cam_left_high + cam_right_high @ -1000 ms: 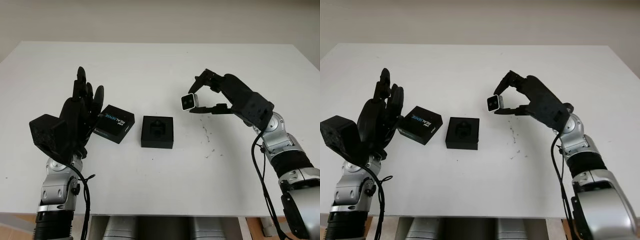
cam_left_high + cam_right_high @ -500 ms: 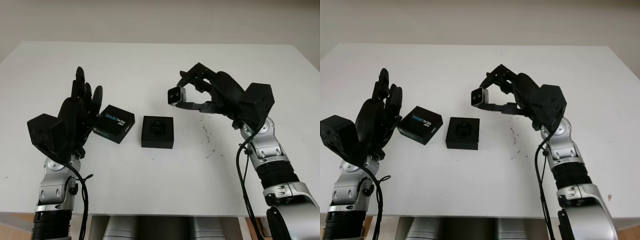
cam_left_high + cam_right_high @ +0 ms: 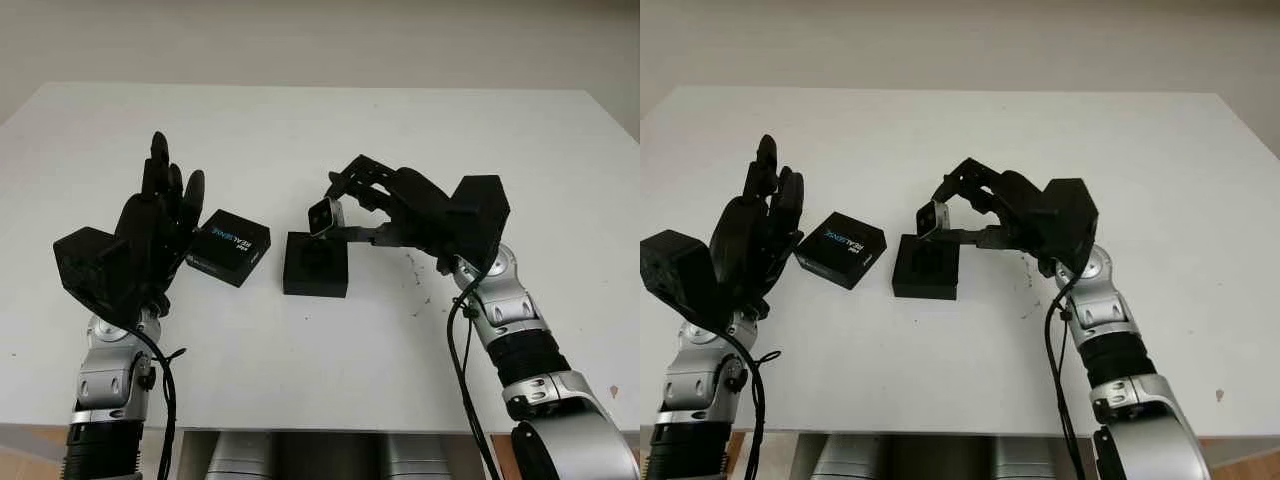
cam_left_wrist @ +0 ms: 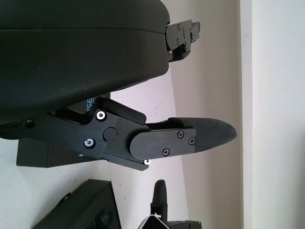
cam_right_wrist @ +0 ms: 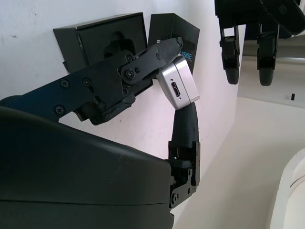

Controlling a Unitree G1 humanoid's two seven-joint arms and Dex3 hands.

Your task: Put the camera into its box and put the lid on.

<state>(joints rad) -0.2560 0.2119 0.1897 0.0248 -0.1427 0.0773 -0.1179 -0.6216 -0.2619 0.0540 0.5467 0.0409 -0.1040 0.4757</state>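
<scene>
My right hand is shut on the small silver camera, pinched between its fingertips just above the far right corner of the open black box. The right wrist view has the camera with its port side up, beside the box's moulded insert. The black lid, printed REALSENSE, lies flat on the table left of the box. My left hand is open and raised upright just left of the lid, not touching it.
The white table stretches wide behind and in front of the box. A few dark specks mark the surface right of the box, under my right forearm.
My right hand has carried the camera leftward, from mid-air right of the box to just over the box's far right corner. The left hand, lid and box have stayed put.
</scene>
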